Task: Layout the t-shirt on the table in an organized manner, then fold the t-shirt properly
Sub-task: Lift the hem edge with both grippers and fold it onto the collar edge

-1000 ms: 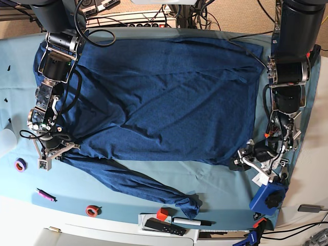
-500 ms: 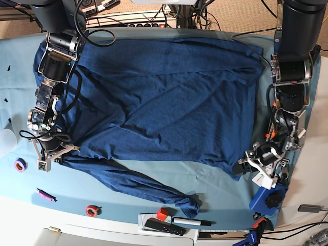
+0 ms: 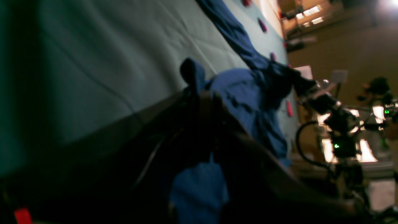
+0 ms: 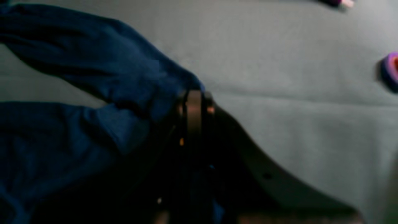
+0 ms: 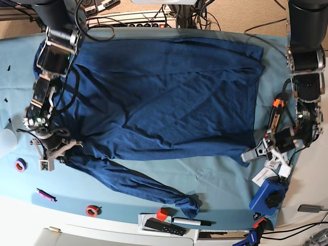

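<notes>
Navy knit, your t-shirt [image 5: 164, 97] lies spread across the table [image 5: 215, 184]. Your left gripper [image 5: 249, 154] pinches its hem corner; your right gripper [image 5: 65, 148] is clenched on the shoulder near the sleeve.

Open table [image 5: 220, 179] between sleeve [image 5: 143, 184] and blue block [image 5: 267, 197]. Front edge cluttered: remote [image 5: 164, 226], marker [image 5: 192, 222], red tape [image 5: 92, 210].

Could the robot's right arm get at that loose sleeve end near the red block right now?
Probably not yet: the right gripper is shut on the t-shirt, so it must let go first. The sleeve end itself lies uncovered.
</notes>
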### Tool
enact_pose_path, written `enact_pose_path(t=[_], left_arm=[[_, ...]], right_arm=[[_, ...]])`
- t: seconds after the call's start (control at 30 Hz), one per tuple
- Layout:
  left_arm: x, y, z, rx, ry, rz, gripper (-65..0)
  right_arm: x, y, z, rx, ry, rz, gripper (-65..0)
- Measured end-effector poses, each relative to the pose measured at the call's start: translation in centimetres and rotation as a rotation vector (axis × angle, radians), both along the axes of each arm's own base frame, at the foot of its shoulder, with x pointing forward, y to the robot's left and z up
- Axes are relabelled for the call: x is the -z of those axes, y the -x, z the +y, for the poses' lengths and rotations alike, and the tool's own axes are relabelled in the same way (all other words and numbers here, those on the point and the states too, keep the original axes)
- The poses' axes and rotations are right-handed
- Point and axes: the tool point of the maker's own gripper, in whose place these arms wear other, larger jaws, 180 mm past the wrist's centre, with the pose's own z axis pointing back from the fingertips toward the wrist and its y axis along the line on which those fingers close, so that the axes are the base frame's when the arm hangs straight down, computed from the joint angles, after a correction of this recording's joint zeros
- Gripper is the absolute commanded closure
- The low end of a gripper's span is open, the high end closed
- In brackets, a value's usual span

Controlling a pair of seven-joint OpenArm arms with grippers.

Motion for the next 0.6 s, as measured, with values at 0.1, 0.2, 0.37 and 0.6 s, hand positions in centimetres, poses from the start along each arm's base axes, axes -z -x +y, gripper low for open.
enact_pose_path(t=[0.1, 0.2, 0.37, 0.6], left_arm=[[-0.4, 1.1, 0.4, 0.038, 0.004, -0.003, 0.0], [0.1, 2.8, 0.8, 0.108, -0.057, 0.024, 0.0], [1.1, 5.1, 2.2, 0.163, -0.126, 0.07, 0.0], [3.4, 8.1, 4.0, 0.166, -0.168, 0.148, 0.0]], right_arm=[[-1.4, 1.7, 0.4, -0.021, 0.062, -0.02, 0.0], [-1.8, 3.3, 0.9, -0.038, 0.104, -0.027, 0.0], [-0.5, 5.7, 1.1, -0.043, 0.134, 0.037, 0.0], [1.4, 8.8, -1.8, 0.055, 0.076, 0.12, 0.0]])
